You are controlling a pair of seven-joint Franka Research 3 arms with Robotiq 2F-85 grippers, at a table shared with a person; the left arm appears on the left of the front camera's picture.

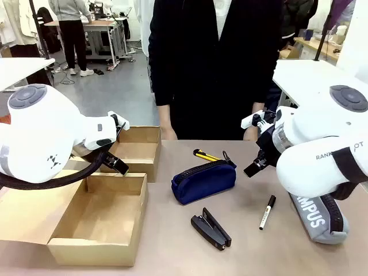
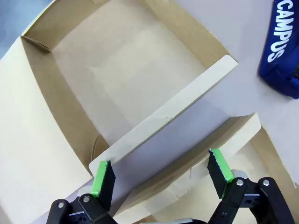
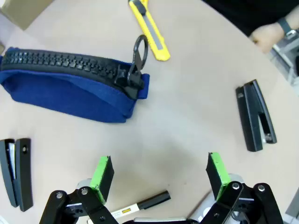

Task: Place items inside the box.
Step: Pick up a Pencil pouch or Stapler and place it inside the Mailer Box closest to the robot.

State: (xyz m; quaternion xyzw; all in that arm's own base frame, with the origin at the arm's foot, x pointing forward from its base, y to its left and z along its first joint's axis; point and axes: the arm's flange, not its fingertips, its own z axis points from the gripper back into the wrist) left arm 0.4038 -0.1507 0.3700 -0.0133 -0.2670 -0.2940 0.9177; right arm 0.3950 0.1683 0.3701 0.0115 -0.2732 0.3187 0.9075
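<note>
A navy "CAMPUS" pencil case lies mid-table. Behind it is the yellow-black utility knife. One black stapler lies in front of the case, another farther off. The white marker rests beside the grey pencil case. My left gripper is open above the wall of the near cardboard box. My right gripper hangs open over bare table near the marker, holding nothing.
A second cardboard box stands behind the near one, which has a flap folded out to the left. A person stands at the far edge with a hand on the table. My right arm hides part of the grey case.
</note>
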